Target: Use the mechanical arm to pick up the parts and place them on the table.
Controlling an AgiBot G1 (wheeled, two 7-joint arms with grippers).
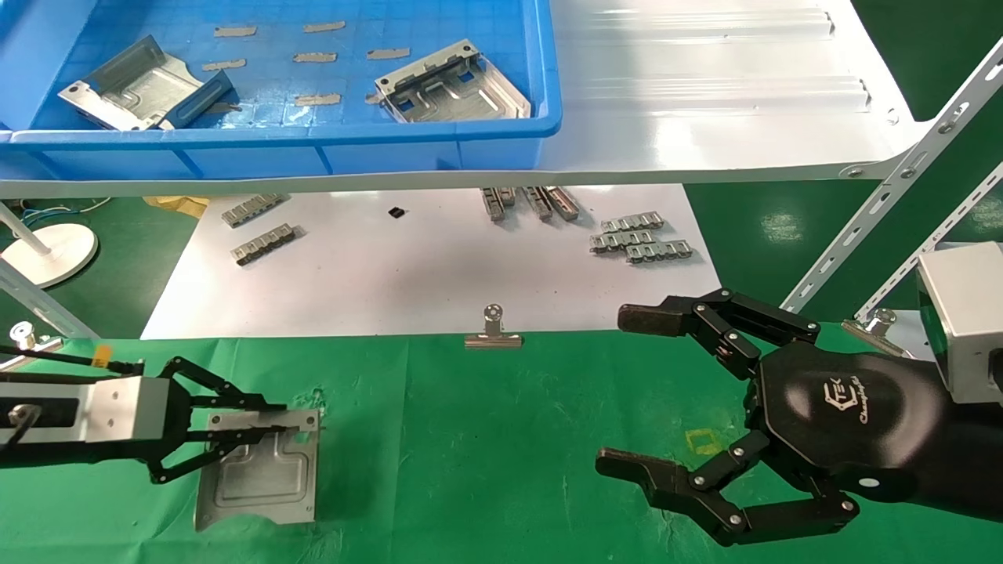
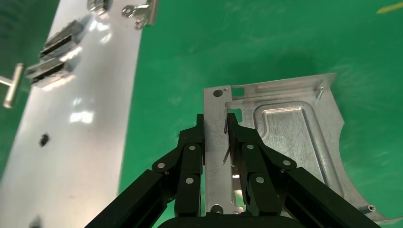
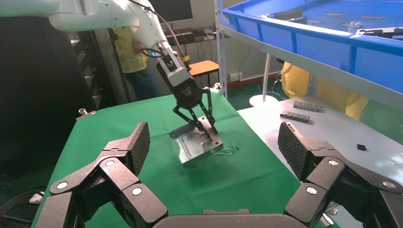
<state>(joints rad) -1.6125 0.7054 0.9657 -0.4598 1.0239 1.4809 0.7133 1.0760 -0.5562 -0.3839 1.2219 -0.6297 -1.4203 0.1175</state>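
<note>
We see three silvery stamped sheet-metal plates with folded rims and embossed grooves. One plate (image 1: pixel 262 474) lies on the wrinkled bright green cloth table (image 1: pixel 486 454), tilted with one edge raised; its folded rim is pinched between the thin black linkage fingers (image 2: pixel 197 152) of the left gripper (image 1: pixel 270 419). Its curved cut-out edge faces away from that rim. The other two plates (image 1: pixel 137 86) (image 1: pixel 454 86) rest tilted in the blue plastic bin (image 1: pixel 439 137) above.
</note>
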